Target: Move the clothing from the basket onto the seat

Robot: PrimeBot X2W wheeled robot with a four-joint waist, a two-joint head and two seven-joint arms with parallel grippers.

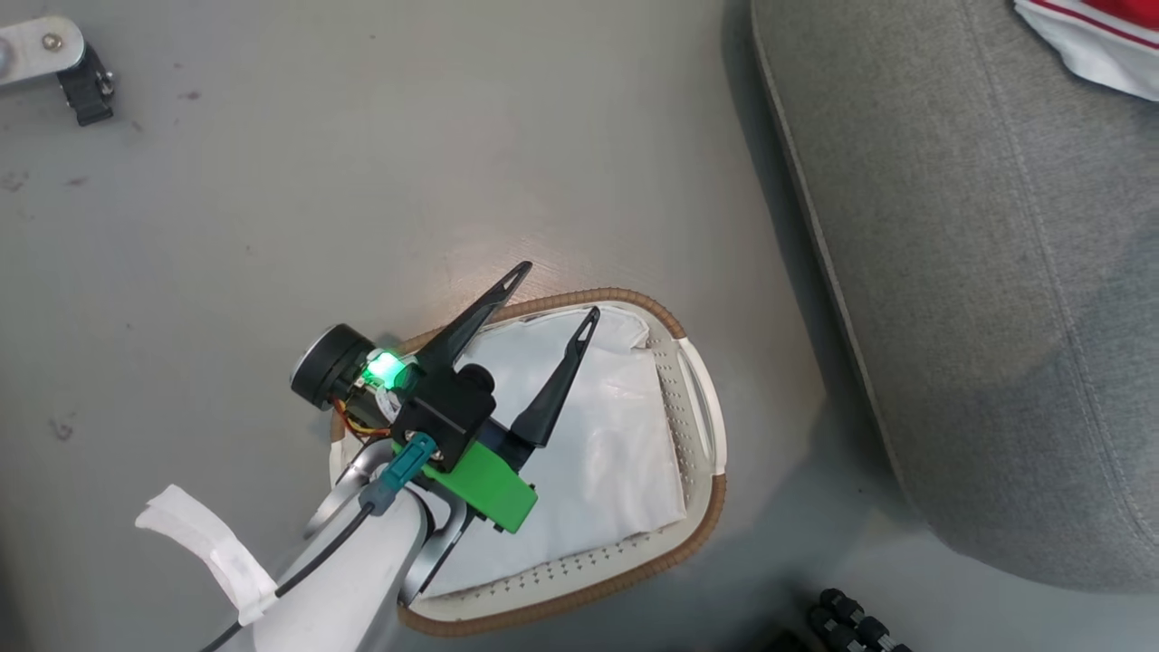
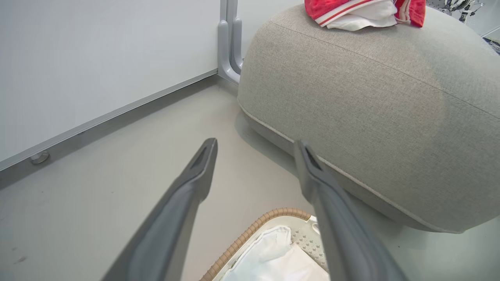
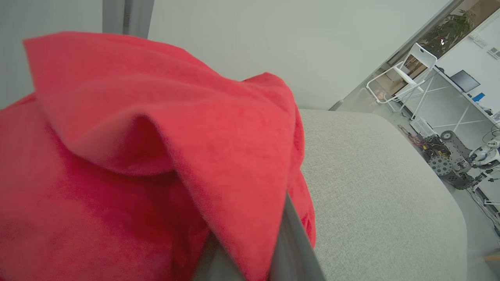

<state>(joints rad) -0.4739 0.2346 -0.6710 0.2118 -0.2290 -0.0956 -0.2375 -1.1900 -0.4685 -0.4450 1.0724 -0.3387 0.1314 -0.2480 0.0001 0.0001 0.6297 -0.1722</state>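
Observation:
My left gripper (image 1: 560, 290) hangs open over the basket (image 1: 697, 525), an oval cream one with a brown woven rim, and nothing is between its fingers. Inside the basket I see just the white liner (image 1: 616, 453). The left wrist view shows the left gripper (image 2: 256, 144) spread above the basket's rim (image 2: 250, 232), facing the grey seat (image 2: 371, 117). Red-and-white clothing (image 2: 351, 11) lies on top of the seat (image 1: 978, 272). In the right wrist view, red clothing (image 3: 136, 156) drapes over my right gripper (image 3: 254, 234), whose fingers (image 3: 291, 242) converge on it above the seat (image 3: 371, 187).
A white wall with a grey metal post (image 2: 230, 47) stands behind the seat. A metal bracket (image 1: 54, 54) lies on the floor at far left. Black ribbed parts (image 1: 860, 625) sit near the basket's front. A white folding chair (image 3: 406, 74) stands beyond the seat.

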